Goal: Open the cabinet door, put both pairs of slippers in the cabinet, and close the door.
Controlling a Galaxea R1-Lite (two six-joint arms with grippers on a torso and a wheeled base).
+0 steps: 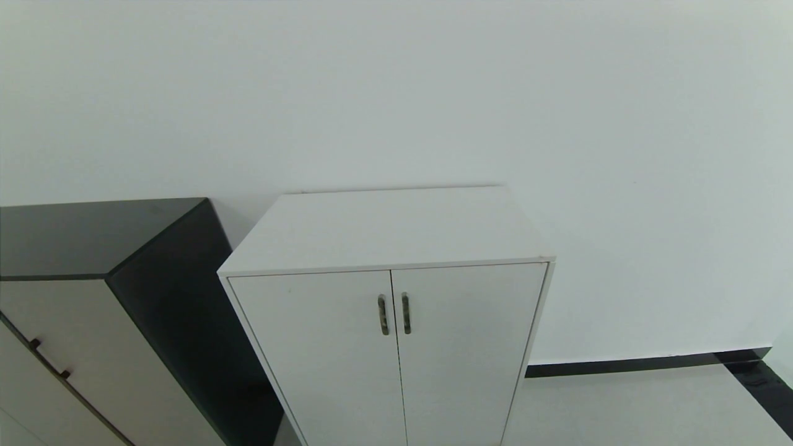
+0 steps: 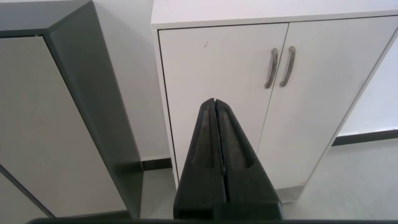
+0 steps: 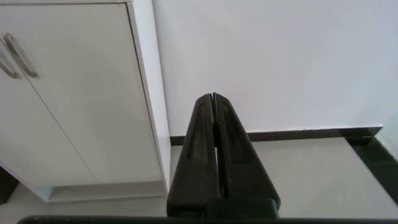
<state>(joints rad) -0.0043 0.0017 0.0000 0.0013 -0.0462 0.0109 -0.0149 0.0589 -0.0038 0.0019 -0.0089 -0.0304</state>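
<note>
A white two-door cabinet stands against the wall, both doors shut, with two metal handles side by side at the middle seam. In the left wrist view my left gripper is shut with nothing in it, held some way in front of the cabinet's left door, and the handles lie to one side of it. In the right wrist view my right gripper is shut and empty, off the cabinet's right side panel and facing the wall.
A darker cabinet with a black top and pale front stands close beside the white one, leaving a narrow gap. A black baseboard runs along the white wall, with pale open floor on the white cabinet's other side.
</note>
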